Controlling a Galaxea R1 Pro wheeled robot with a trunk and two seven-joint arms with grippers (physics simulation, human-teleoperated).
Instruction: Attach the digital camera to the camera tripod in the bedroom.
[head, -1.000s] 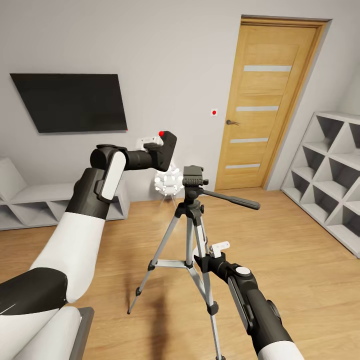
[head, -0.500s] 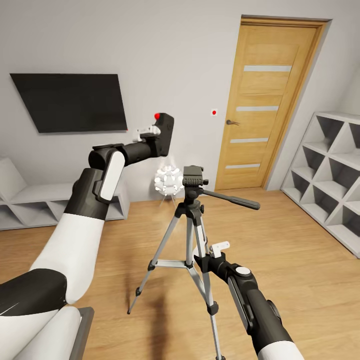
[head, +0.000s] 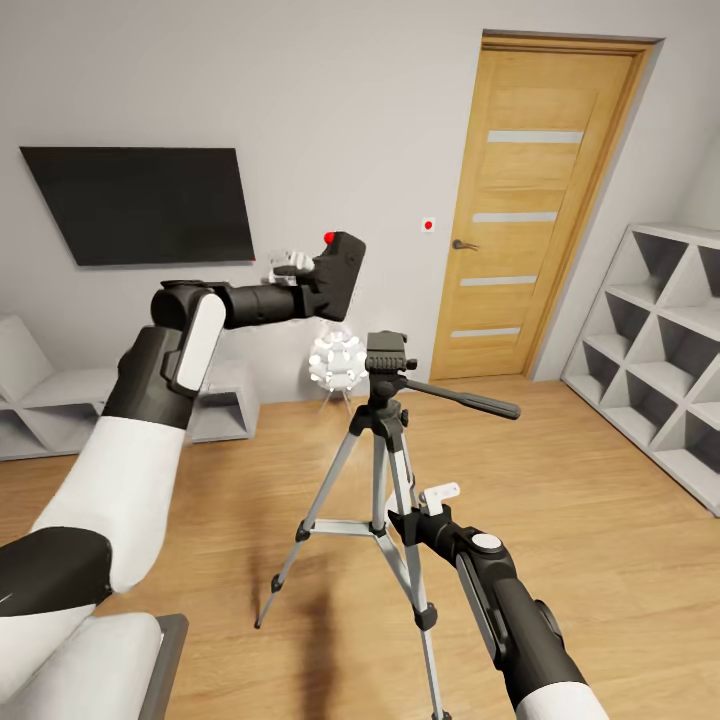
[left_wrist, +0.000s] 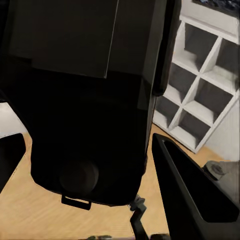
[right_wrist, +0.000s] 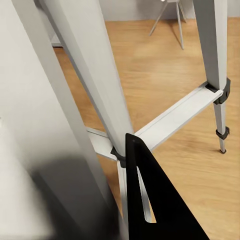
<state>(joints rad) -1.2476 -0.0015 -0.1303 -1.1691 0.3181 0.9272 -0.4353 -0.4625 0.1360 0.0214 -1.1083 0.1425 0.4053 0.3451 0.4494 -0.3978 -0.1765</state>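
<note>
In the head view my left gripper (head: 322, 278) is shut on the digital camera (head: 340, 272), a black box with a red button (head: 329, 237) on top. I hold it in the air, up and to the left of the camera tripod's black head (head: 386, 352). The tripod (head: 388, 470) stands on the plank floor, its pan handle (head: 470, 400) pointing right. My right gripper (head: 406, 520) is shut on one of the tripod's legs. The left wrist view has the camera's dark body (left_wrist: 85, 100) between the fingers (left_wrist: 192, 192). A silver leg (right_wrist: 95, 85) passes one black finger (right_wrist: 150, 200) in the right wrist view.
A wooden door (head: 535, 210) is behind the tripod to the right, and white cube shelving (head: 665, 340) lines the right wall. A black TV (head: 140, 205) hangs at the left above a low white bench (head: 60, 400). A white ball lamp (head: 337, 362) stands behind the tripod.
My left arm has lifted the camera and then carried it a little to the right, closer above the tripod's head; its elbow swung left. The right arm and the tripod have stayed still.
</note>
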